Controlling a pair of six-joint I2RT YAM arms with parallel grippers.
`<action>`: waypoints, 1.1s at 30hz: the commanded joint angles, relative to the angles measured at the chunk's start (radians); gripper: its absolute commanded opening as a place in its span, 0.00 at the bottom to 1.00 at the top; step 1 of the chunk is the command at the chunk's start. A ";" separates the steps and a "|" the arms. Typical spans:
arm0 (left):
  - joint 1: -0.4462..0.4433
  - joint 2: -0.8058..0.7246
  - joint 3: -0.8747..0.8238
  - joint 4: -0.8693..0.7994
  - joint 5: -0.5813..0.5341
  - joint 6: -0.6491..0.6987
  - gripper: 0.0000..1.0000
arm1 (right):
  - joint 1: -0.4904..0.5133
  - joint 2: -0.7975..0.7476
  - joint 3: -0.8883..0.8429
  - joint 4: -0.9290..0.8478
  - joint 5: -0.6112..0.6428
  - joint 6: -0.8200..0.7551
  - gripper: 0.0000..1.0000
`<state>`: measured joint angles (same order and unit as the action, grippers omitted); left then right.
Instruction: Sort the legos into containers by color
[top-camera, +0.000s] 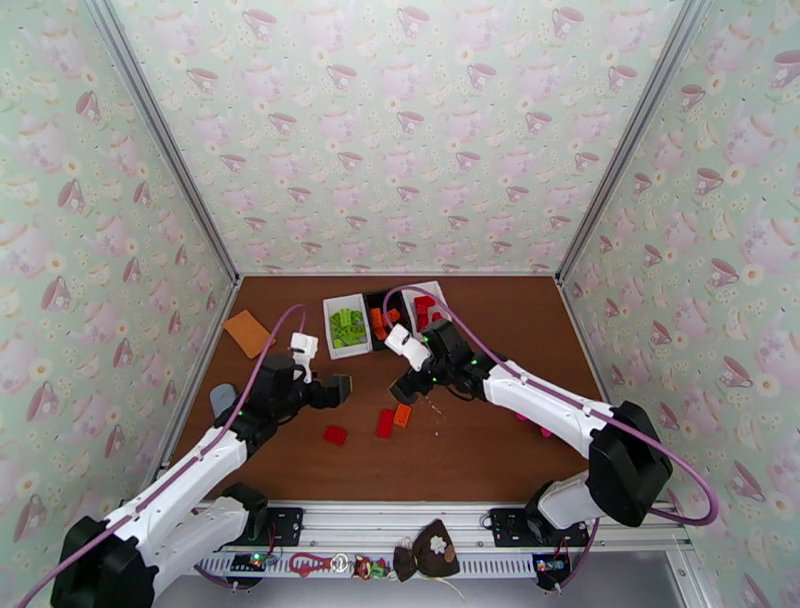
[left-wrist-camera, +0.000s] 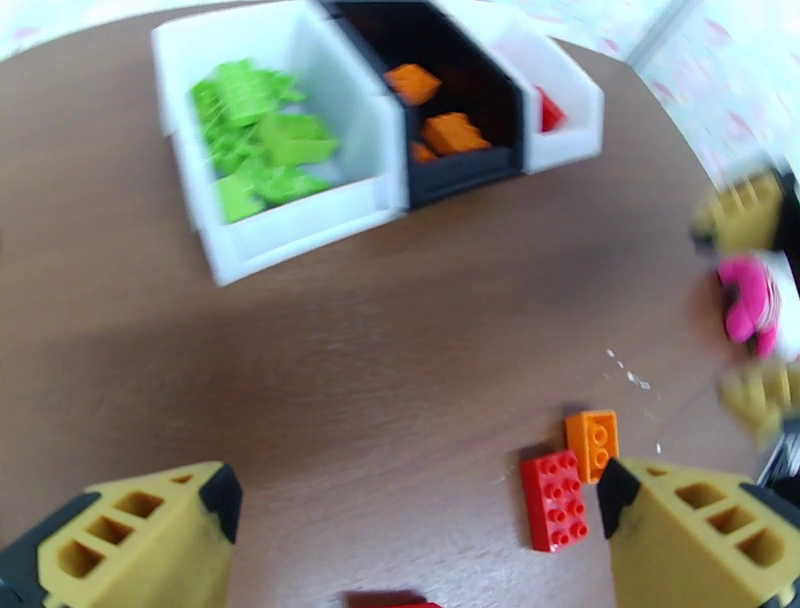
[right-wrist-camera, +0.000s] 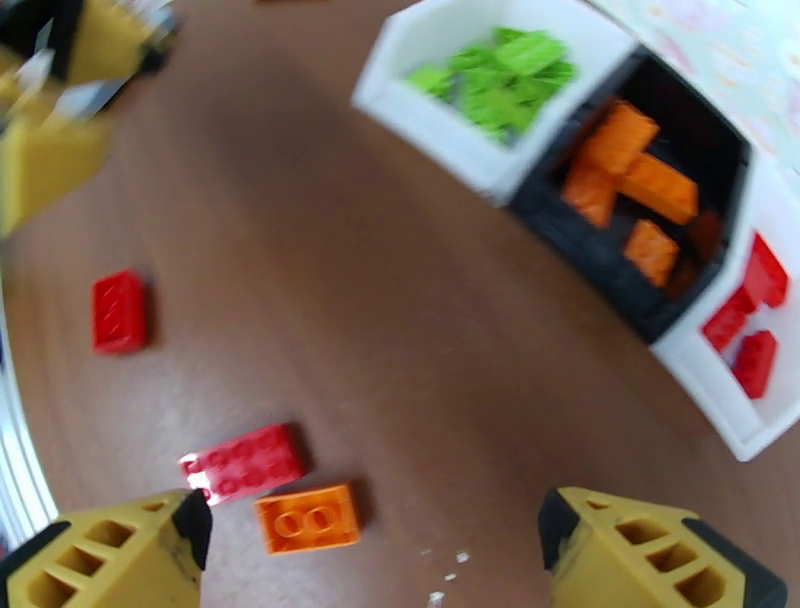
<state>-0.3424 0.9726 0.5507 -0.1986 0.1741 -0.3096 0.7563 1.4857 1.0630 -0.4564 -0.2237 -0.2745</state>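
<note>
Right jaws gape above studded red and orange legos (right-wrist-camera: 243, 463).

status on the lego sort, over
Open, empty: left end effector, right end effector. Loose on the table: red brick beside orange brick, second red brick apart. Colours kept separate in the bins; nothing in the way.

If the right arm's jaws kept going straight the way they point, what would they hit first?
Most likely the table right beside the loose orange lego; the right gripper, jaws open, points down there. It might clip that brick first; depth is unclear.
</note>
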 joint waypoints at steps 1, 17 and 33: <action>0.029 0.018 0.025 -0.039 0.026 -0.060 1.00 | 0.040 0.017 0.021 -0.122 -0.047 -0.080 0.93; 0.105 0.034 0.017 -0.093 -0.016 -0.134 1.00 | 0.168 0.275 0.136 -0.161 0.040 -0.138 0.94; 0.177 0.050 -0.008 -0.097 0.058 -0.182 1.00 | 0.188 0.439 0.202 -0.159 0.068 -0.199 0.91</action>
<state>-0.1707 1.0187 0.5510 -0.2951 0.1978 -0.4904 0.9367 1.9060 1.2339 -0.6113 -0.1692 -0.4526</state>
